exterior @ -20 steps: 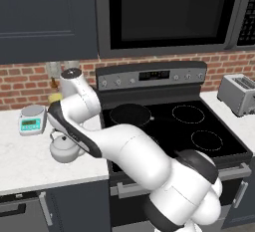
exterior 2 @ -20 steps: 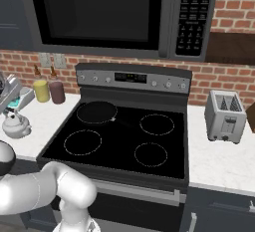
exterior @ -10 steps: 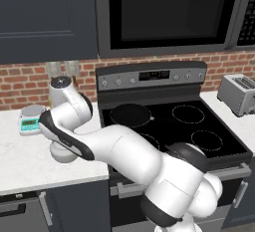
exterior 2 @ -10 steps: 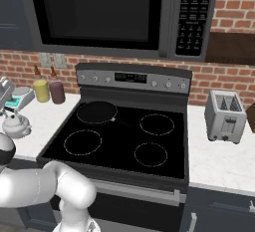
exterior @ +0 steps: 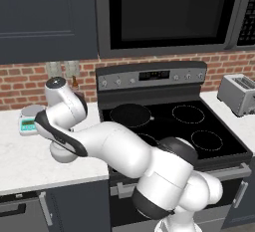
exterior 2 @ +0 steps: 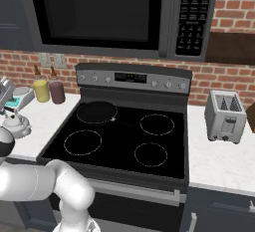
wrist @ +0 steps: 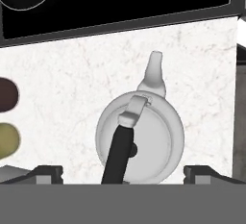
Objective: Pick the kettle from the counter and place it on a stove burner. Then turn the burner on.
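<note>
The silver kettle (wrist: 144, 131) stands upright on the white counter (wrist: 67, 74), its black handle (wrist: 119, 153) arching over the lid and its spout (wrist: 154, 74) pointing at the cooktop. My gripper (wrist: 123, 172) hangs open right above it, one fingertip (wrist: 45, 172) on each side of the body, touching nothing. In the left base view my bent arm covers most of the kettle (exterior: 61, 154). From the right base view the kettle (exterior 2: 15, 124) sits at the far left. The right-front stove burner (exterior 2: 151, 155) (exterior: 206, 140) is bare.
A round black pan (exterior 2: 97, 111) occupies the left-rear burner. Behind the kettle are a small scale (exterior 2: 22, 99), a yellow bottle (exterior 2: 41, 90) and a dark bottle (exterior 2: 56, 92). A silver toaster (exterior 2: 226, 116) stands on the right counter. Stove knobs line the back panel (exterior 2: 132, 78).
My arm has swung left and down, bringing the hand over the kettle. The kettle has stayed put and the jaws have remained open.
</note>
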Controlling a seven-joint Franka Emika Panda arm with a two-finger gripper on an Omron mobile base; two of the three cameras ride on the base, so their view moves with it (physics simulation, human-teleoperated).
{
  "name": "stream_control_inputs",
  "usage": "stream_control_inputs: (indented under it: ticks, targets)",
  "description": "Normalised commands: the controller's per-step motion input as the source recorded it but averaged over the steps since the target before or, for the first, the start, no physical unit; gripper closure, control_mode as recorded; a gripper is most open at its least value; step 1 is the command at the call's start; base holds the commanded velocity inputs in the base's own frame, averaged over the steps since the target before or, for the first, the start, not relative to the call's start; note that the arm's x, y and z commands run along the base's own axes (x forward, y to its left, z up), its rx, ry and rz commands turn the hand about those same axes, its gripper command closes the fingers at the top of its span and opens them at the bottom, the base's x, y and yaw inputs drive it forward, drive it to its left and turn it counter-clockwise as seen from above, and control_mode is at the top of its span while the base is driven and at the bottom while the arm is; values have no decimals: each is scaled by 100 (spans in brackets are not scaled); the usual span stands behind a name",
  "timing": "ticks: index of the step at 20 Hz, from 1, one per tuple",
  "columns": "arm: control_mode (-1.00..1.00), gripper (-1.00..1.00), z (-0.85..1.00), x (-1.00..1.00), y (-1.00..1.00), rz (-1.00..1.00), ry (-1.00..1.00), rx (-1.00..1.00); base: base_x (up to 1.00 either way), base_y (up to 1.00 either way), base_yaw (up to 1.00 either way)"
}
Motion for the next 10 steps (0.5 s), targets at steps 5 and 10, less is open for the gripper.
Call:
stream_control_inputs:
  ticks: [5, 10]
  targets:
    - [-100, -100, -13, 2, 0, -6, 0, 0, 0, 0, 0]
    - [-100, -100, -28, 6, 0, -6, 3, 0, 0, 0, 0]
